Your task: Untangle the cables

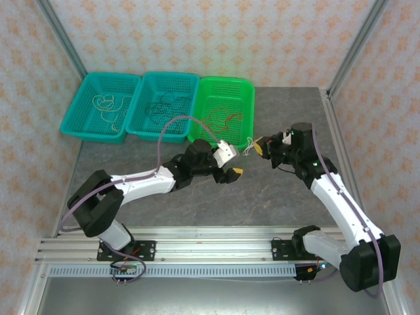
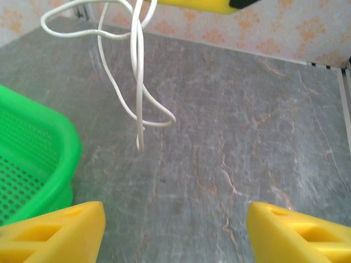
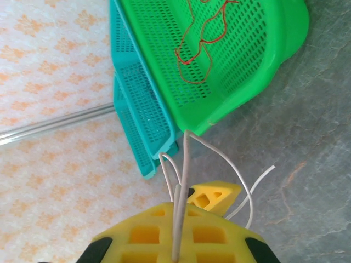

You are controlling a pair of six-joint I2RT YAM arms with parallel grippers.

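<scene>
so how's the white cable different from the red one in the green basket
The white cable hangs in loose loops from the shut right gripper, above the table; the red cable lies flat in the green basket. The white cable is pinched and held; the red cable is untouched. Both are thin, looped strands.

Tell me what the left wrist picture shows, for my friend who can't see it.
A looped white cable hangs down from the top edge, next to a yellow finger, over a grey table. The left gripper is open wide at the bottom, holding nothing, and a green basket corner is on the left.
</scene>
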